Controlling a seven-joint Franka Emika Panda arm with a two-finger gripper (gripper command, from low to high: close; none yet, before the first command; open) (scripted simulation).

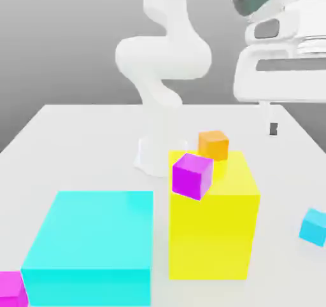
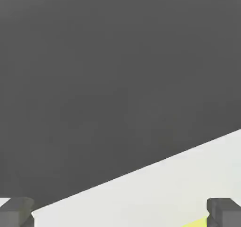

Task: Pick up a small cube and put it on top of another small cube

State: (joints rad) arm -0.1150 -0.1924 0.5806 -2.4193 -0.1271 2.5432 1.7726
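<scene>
one small cyan cube (image 1: 314, 227) | plain, alone on table (image 1: 76, 127) | hand (image 2: 120, 214) spread wide, empty

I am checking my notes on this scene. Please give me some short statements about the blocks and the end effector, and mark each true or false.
1. The magenta cube rests on the yellow block. True.
2. The small cyan cube is stacked on the orange cube. False: it lies alone on the table.
3. The end effector is open and empty. True.
4. The big cyan block is taller than the yellow block. False: it is lower.
</scene>
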